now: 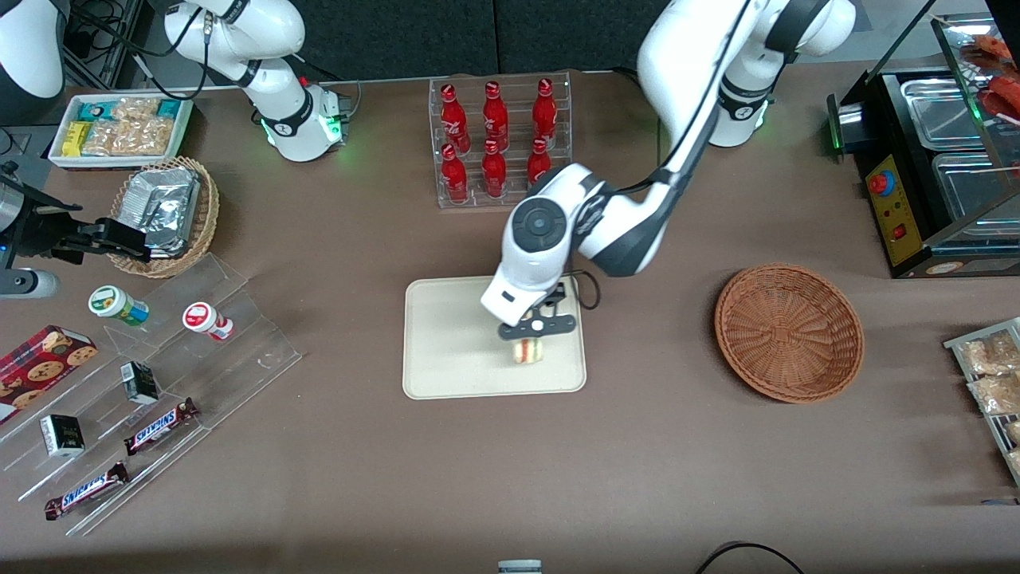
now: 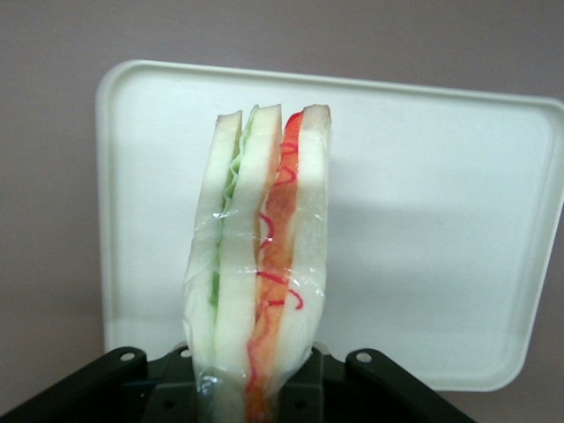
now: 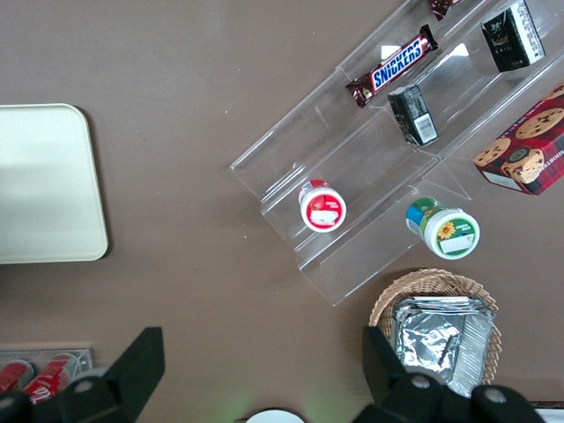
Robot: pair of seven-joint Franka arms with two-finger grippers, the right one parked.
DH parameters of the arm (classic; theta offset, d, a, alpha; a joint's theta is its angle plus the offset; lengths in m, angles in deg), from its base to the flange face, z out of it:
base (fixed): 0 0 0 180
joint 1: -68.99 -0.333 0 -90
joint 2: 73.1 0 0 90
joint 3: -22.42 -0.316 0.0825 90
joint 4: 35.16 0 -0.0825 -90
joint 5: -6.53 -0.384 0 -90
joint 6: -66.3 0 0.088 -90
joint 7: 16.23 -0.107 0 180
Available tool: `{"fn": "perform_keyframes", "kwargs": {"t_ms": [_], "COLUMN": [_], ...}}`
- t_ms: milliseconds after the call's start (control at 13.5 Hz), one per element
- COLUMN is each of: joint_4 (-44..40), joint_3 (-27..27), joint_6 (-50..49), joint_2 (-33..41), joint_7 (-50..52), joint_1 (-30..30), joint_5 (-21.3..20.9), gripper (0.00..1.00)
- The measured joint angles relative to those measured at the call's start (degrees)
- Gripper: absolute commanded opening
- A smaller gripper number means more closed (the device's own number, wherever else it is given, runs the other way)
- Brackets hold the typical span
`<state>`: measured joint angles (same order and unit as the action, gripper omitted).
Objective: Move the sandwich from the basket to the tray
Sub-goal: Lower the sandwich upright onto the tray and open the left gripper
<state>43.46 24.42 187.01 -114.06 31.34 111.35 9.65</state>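
The gripper (image 1: 527,341) holds the plastic-wrapped sandwich (image 1: 527,351) over the cream tray (image 1: 446,351); the wicker basket (image 1: 789,332) sits empty.

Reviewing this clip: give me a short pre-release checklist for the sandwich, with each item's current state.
1. Gripper over the flat cream-white rectangular tray: ok.
2. Jaws shut on the wrapped triangular white-bread sandwich: ok.
3. Tray surface under the sandwich bare: ok.
4. Sandwich touching the tray: no.
5. Round reddish-brown woven wicker basket holds nothing: ok.
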Motion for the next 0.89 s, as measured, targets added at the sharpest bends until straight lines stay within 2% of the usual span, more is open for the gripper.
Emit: {"fn": "perform_keyframes", "kwargs": {"t_ms": [221,443,517,591,664,738,886], "joint_4": [-0.8,-1.0,-1.2,-1.5,-1.8,-2.0,-2.8], "joint_3": [-0.1,-0.1,-0.1,-0.1,-0.1,-0.1,-0.1], "joint_6": [3.1,6.7,7.9,8.6,8.7,8.8,9.0], "joint_2": [-4.1,-7.6,-8.5,-9.0,-9.2,-9.2,-9.2], "joint_7": [0.0,-0.3,-0.3,-0.3,-0.3,-0.3,-0.2], "joint_1": [1.9,2.5,2.6,2.7,2.8,2.9,3.0], "joint_5": [-1.2,-1.4,-1.5,-1.5,-1.5,-1.5,-1.6], "gripper": [0.14,0.19,0.27,0.52,0.97,1.00,1.00]}}
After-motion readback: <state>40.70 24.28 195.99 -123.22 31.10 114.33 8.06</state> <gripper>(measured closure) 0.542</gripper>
